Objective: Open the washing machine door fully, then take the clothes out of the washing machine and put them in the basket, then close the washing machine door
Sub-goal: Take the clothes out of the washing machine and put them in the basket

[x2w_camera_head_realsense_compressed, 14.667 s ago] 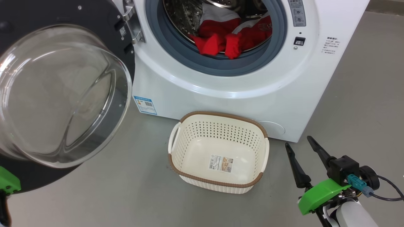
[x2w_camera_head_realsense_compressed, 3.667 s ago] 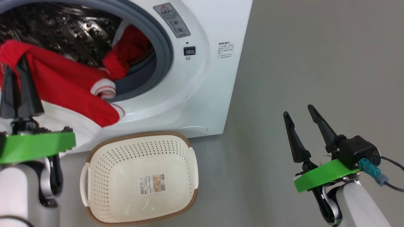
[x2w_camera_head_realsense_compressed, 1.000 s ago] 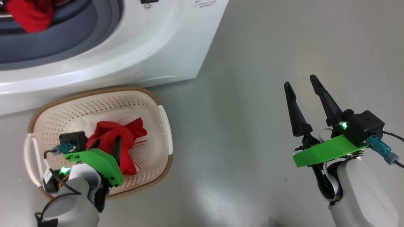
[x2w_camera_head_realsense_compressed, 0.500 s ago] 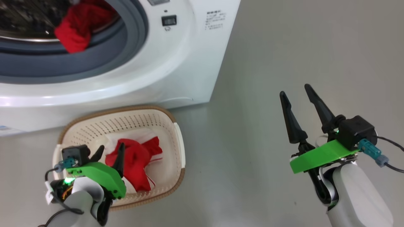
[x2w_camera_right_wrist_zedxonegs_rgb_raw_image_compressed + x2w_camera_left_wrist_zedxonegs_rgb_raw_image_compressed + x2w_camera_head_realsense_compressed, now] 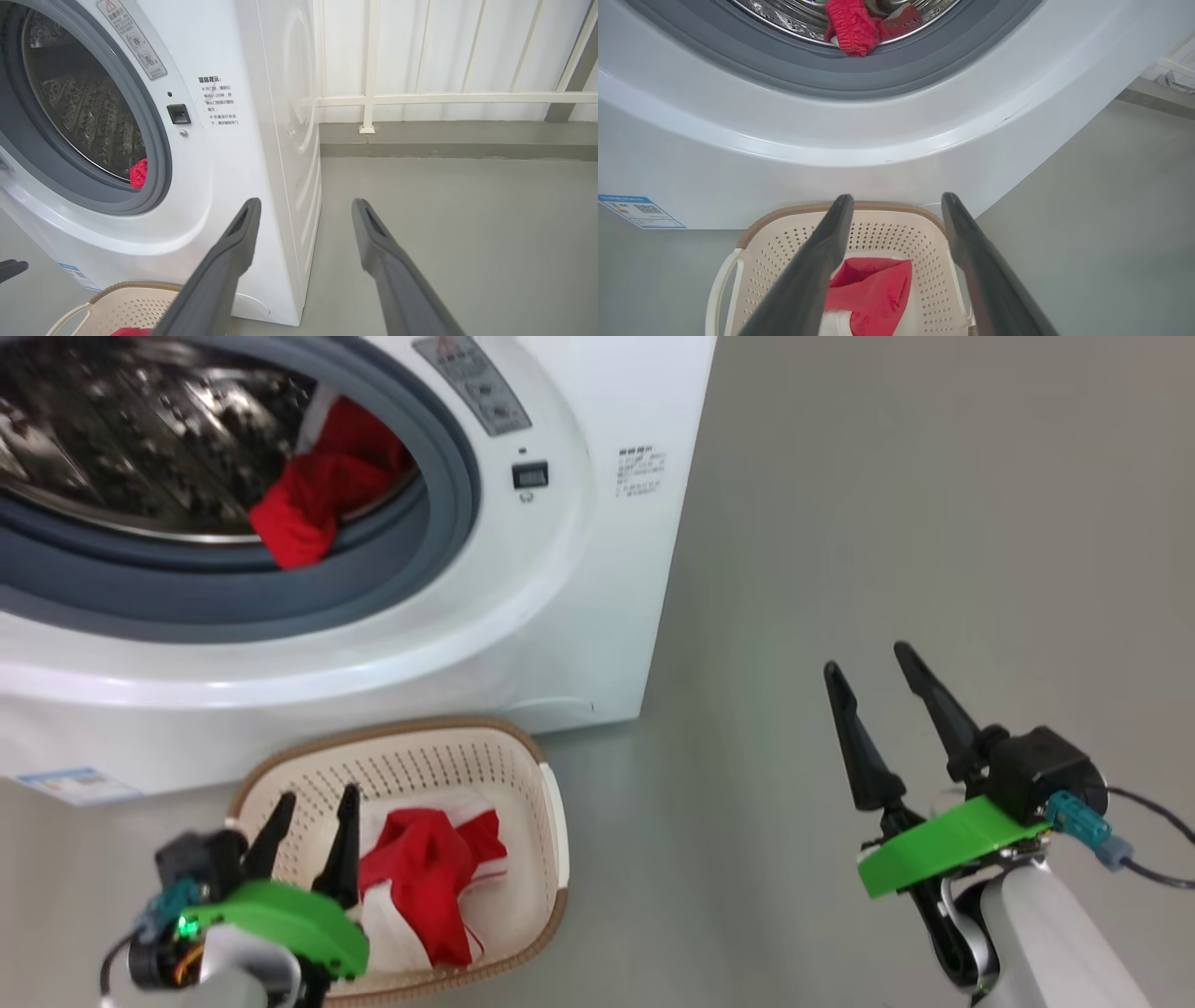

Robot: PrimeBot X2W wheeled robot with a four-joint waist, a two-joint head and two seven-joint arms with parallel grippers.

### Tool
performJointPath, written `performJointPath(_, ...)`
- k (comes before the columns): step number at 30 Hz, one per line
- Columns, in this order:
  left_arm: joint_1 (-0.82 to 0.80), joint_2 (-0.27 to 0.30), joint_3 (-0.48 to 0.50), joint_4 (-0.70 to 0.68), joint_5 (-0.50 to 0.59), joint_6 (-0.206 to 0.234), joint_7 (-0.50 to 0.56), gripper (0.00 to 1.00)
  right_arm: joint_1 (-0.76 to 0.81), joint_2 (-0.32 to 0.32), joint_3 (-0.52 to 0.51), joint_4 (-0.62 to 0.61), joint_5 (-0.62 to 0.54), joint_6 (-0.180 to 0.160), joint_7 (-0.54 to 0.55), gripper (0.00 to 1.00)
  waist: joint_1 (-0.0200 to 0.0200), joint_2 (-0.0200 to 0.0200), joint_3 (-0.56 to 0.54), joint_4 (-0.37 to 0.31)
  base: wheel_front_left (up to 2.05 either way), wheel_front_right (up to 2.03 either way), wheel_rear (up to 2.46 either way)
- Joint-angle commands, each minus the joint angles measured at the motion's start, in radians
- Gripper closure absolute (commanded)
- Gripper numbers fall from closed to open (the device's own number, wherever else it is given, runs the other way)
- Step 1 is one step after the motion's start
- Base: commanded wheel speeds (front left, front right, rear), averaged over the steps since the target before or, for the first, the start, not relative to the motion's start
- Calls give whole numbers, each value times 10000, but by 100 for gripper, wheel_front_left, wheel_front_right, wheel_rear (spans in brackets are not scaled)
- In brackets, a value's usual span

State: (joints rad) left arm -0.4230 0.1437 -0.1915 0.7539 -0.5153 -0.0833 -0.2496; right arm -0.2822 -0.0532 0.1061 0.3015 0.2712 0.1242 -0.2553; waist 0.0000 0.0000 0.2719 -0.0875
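The white washing machine stands with its mouth uncovered; its door is out of view. One piece of the red clothes hangs over the grey ring at the drum's lip, also seen from the left wrist. Another red and white piece lies in the cream basket on the floor before the machine. My left gripper is open and empty, above the basket's near left part, fingers pointing at the machine. My right gripper hangs open and empty over bare floor to the right.
Grey floor spreads to the right of the machine. A white railing and a low kerb close off the far side. A blue label sits low on the machine's front.
The head camera has tilted up, so the drum mouth shows more fully. My left gripper has let go of the red garment, which stays in the basket. The right arm holds its pose.
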Motion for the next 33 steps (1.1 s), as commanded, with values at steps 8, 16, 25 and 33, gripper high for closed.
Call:
performJointPath(8,1679,190,1142,-2123,597,297,-121,0,490,30,185,-125,-162,65,-65,0,0,0,-1248,-66,0,0,0)
performJointPath(16,2957,13,1781,-3726,1086,405,-121,0,937,30,141,-132,-235,65,-65,0,0,0,-2131,-189,0,0,0)
performJointPath(25,3942,-125,2305,-4974,1268,415,-122,0,1430,30,55,-265,-265,65,-65,0,0,0,-2675,-363,0,0,0)
performJointPath(33,4529,-211,2569,-5781,1663,316,-122,0,1736,30,-2,-497,-291,65,-65,0,0,0,-2933,-472,0,0,0)
